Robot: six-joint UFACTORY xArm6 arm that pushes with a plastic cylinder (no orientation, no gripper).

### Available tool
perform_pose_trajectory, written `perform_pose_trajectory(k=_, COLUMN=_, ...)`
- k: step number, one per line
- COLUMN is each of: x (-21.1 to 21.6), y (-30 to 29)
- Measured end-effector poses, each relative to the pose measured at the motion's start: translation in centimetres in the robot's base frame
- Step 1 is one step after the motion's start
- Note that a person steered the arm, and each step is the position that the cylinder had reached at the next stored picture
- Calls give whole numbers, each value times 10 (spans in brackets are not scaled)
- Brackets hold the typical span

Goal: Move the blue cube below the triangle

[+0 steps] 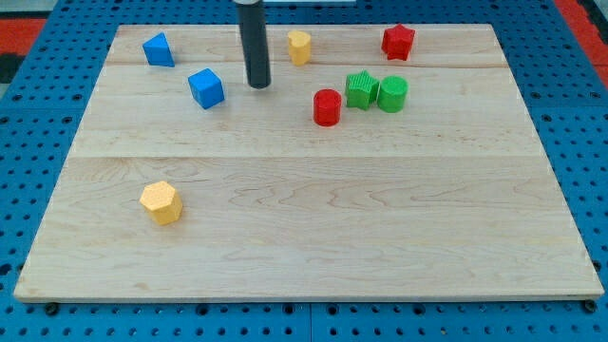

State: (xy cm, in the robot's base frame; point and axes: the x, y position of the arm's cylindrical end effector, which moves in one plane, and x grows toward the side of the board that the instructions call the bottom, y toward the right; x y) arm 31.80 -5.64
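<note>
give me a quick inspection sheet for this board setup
surface: pale wooden board, flat, unmarked
job's things: blue cube lies below-right of blue triangle, apart from it
clutter: yellow block, red star, red cylinder, green star touching green cylinder, yellow hexagon
grippers: no jaws; my tip just right of the blue cube, not touching
cables: nothing seen
surroundings: blue pegboard
</note>
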Motion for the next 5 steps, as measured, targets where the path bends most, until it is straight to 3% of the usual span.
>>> perform_pose_trajectory(k=2, x=6, y=-127)
perform_pose_trajectory(k=4, x=-33, y=-152)
perform_pose_trajectory(k=5, x=-15, y=-200)
